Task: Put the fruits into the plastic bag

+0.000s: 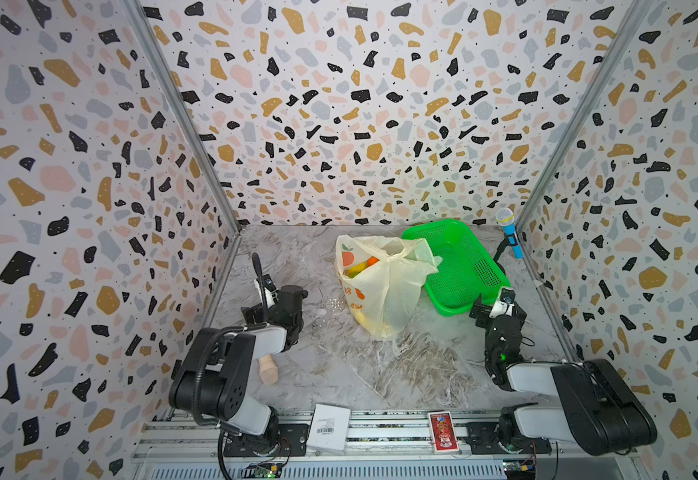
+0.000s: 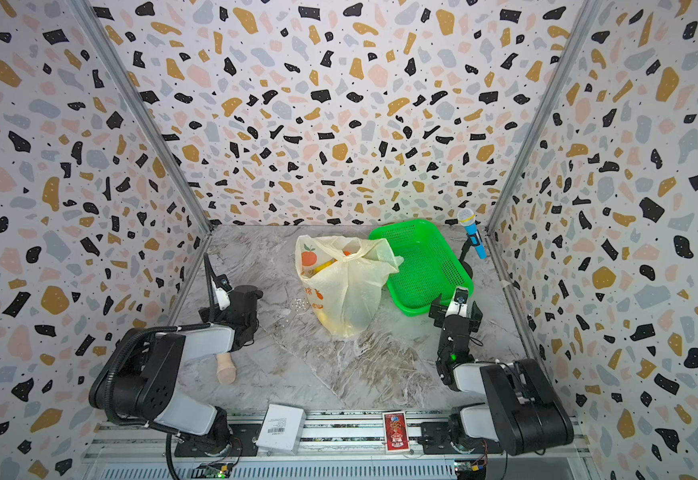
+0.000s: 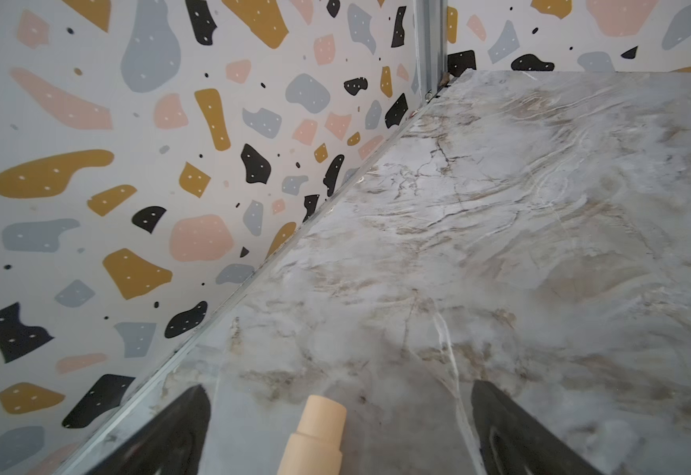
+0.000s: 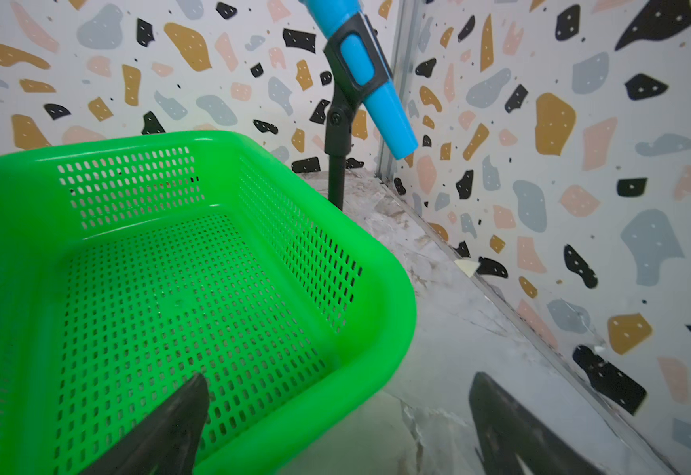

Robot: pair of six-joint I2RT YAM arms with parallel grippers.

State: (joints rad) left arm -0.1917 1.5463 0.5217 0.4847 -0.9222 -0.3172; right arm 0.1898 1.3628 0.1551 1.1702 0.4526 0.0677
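The pale yellow plastic bag (image 1: 384, 291) (image 2: 349, 291), printed with orange fruits, stands slumped mid-table in both top views. Through its open mouth show a yellow fruit (image 1: 355, 270) (image 2: 324, 266) and an orange fruit (image 1: 373, 261) (image 2: 345, 252); any other fruits are hidden inside. My left gripper (image 1: 274, 299) (image 2: 231, 301) (image 3: 339, 386) sits left of the bag, open, facing the far left corner, gripping nothing. My right gripper (image 1: 497, 305) (image 2: 455, 307) (image 4: 340, 376) is open at the green basket's near corner, one finger over the mesh, holding nothing.
An empty green mesh basket (image 1: 459, 266) (image 2: 422, 266) (image 4: 376, 296) leans behind the bag at the right. A blue toy microphone (image 1: 509, 235) (image 4: 372, 82) stands on a stand in the far right corner. A beige peg (image 1: 267, 370) (image 3: 319, 436) lies under the left arm. On the front rail lie a white box (image 1: 328, 428) and a red pack (image 1: 443, 432).
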